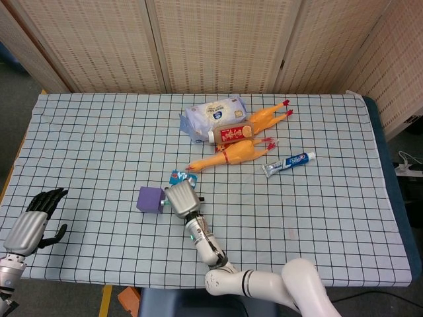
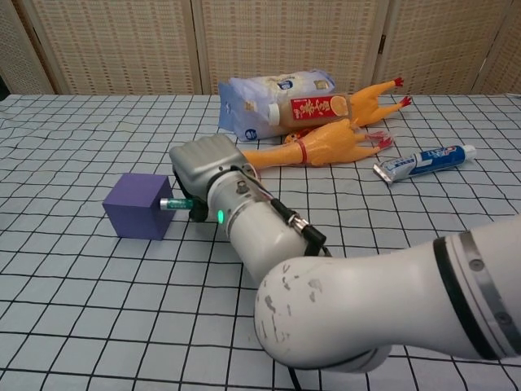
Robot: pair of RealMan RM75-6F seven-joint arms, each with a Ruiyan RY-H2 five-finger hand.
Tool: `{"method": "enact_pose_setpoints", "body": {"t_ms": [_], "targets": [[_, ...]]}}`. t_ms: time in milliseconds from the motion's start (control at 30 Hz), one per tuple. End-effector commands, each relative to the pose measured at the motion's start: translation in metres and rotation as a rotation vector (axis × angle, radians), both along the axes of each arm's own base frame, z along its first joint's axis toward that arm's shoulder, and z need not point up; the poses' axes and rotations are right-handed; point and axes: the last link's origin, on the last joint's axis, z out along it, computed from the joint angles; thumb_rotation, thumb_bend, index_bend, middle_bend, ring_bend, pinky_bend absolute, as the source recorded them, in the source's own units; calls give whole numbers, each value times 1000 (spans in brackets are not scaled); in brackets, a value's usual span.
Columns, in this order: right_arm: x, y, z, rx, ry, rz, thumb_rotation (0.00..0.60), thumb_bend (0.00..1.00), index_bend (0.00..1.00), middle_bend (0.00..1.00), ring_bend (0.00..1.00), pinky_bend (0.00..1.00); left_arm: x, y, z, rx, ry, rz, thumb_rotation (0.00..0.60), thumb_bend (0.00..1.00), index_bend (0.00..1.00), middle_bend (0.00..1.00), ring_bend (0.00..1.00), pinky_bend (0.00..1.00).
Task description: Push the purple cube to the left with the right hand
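The purple cube [image 1: 150,199] [image 2: 137,205] sits on the checked tablecloth, left of centre near the front. My right hand [image 1: 181,198] [image 2: 202,168] is directly to its right, fingers curled in, with the end of a green battery pressed against the cube's right face. It holds the battery. My left hand [image 1: 33,221] rests at the table's front left corner, fingers spread apart and empty; it shows only in the head view.
Behind my right hand lie a small blue packet [image 1: 183,176], two rubber chickens [image 1: 231,155] [image 1: 268,115], a red-labelled bottle [image 1: 231,133], a wipes pack [image 1: 213,112] and a toothpaste tube [image 1: 289,163]. The tablecloth's front edge [image 1: 132,285] is close.
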Motion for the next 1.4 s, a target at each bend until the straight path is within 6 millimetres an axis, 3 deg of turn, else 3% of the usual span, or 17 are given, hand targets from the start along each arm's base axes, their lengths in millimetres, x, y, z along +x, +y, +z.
{"method": "enact_pose_setpoints", "body": {"t_ms": [33, 267, 500, 700, 833, 933, 1167, 1300, 1400], "targets": [[7, -2, -6, 34, -26, -27, 600, 406, 995, 823, 600, 519, -1, 0, 0, 1, -1, 1, 600, 456, 0, 0, 0, 44], [7, -7, -7, 8, -22, -41, 600, 406, 995, 823, 600, 519, -1, 0, 1, 3, -1, -1, 600, 456, 0, 0, 0, 44], [-19, -6, 13, -75, -2, -31, 600, 406, 995, 823, 600, 519, 1, -2, -1, 0, 8, -10, 600, 456, 0, 0, 0, 44], [-84, 6, 69, -142, 62, -42, 600, 406, 996, 823, 600, 519, 3, -4, -2, 2, 16, -20, 600, 456, 0, 0, 0, 44], [-147, 22, 114, -172, 116, -98, 600, 406, 993, 823, 600, 519, 5, -5, -5, -2, 31, -24, 600, 456, 0, 0, 0, 44], [-187, 34, 137, -176, 153, -141, 600, 405, 984, 823, 600, 519, 5, -4, -8, -7, 42, -20, 600, 456, 0, 0, 0, 43], [-270, 58, 154, -133, 193, -275, 600, 403, 910, 823, 594, 519, 12, -8, -17, -12, 64, -53, 600, 456, 0, 0, 0, 44], [-291, 57, 153, -123, 131, -332, 600, 403, 859, 782, 581, 519, 13, -10, -20, -19, 73, -62, 600, 456, 0, 0, 0, 44], [-298, 57, 151, -118, 129, -326, 600, 403, 756, 646, 511, 511, 12, -9, -21, -19, 81, -55, 600, 455, 0, 0, 0, 44]]}}
